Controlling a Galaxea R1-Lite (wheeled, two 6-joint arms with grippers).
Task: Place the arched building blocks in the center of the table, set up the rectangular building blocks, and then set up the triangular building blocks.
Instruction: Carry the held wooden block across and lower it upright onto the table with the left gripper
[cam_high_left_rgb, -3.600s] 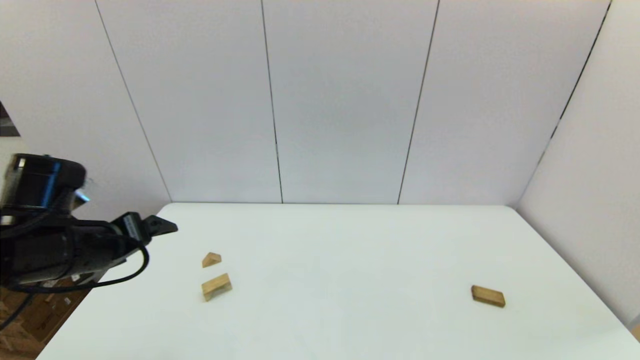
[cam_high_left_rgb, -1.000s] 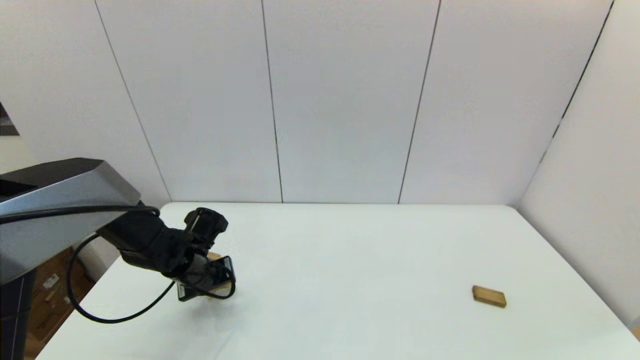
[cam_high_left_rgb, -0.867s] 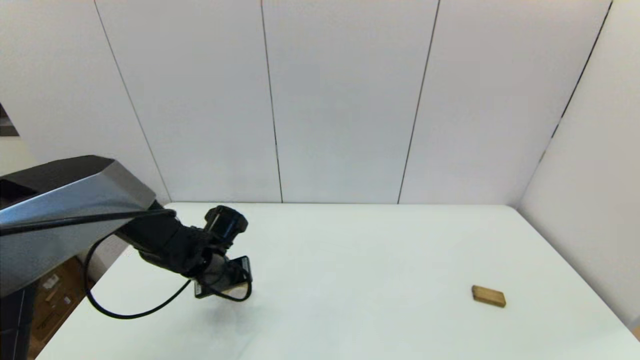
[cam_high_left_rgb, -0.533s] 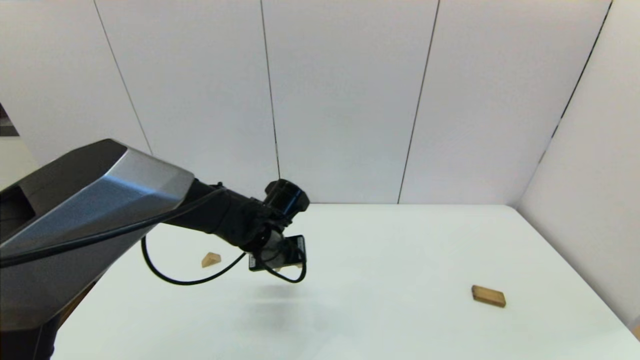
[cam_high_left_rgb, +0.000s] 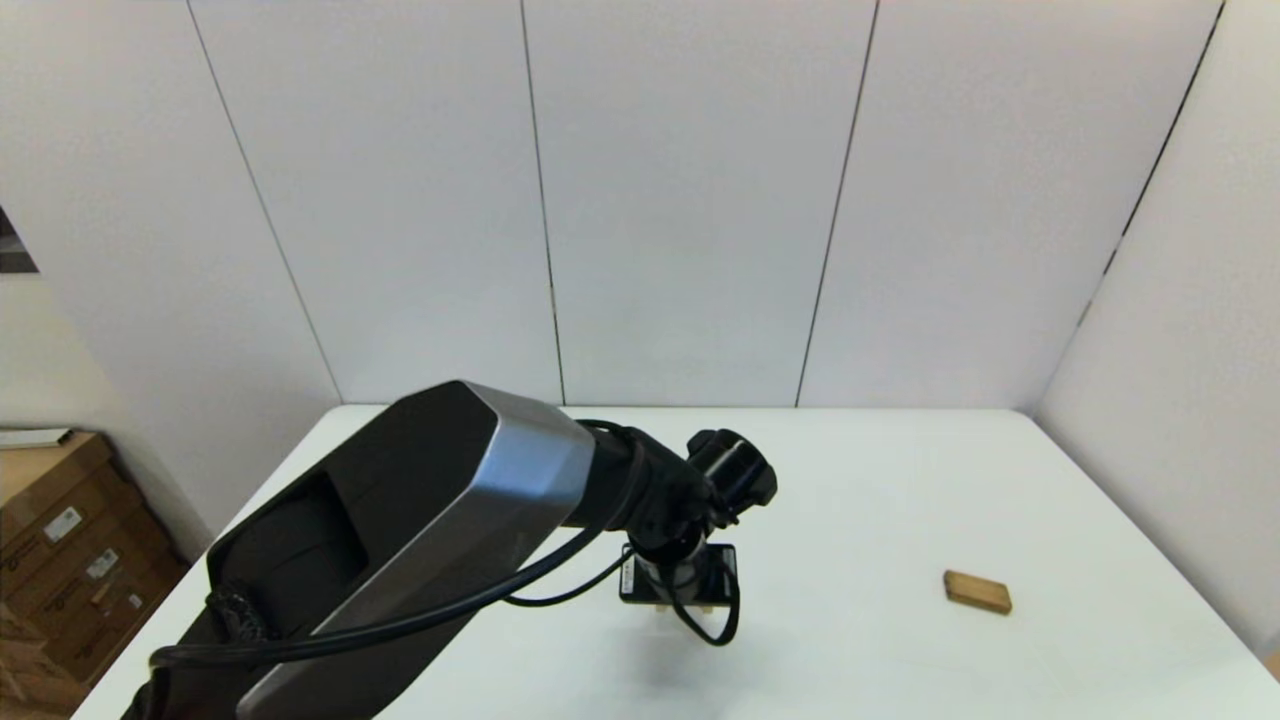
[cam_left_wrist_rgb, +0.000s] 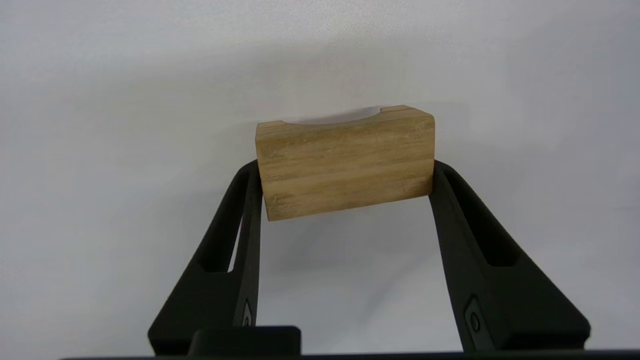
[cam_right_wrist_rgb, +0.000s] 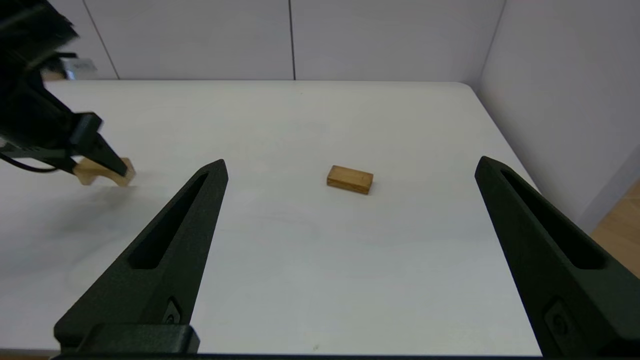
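the left arm reaches far out over the white table, and the left gripper sits low above the table's middle. its two black fingers are pinching the arched block by its short ends, the curved cut-out facing down toward the surface. from the right wrist view the block's legs seem at or just above the tabletop — i cannot tell whether they touch. so the first step looks nearly done: the arch is about where it should go, but it is not yet let go.

the triangular block is nowhere visible; the big arm covers the left part of the table in the head view.

further right, the rectangular block lies flat and alone, well apart from the arch, untouched. the right gripper hangs back near the table's front edge, its fingers spread wide with nothing between them — pointed toward that slab. setting up the slab and the wedge both remain.
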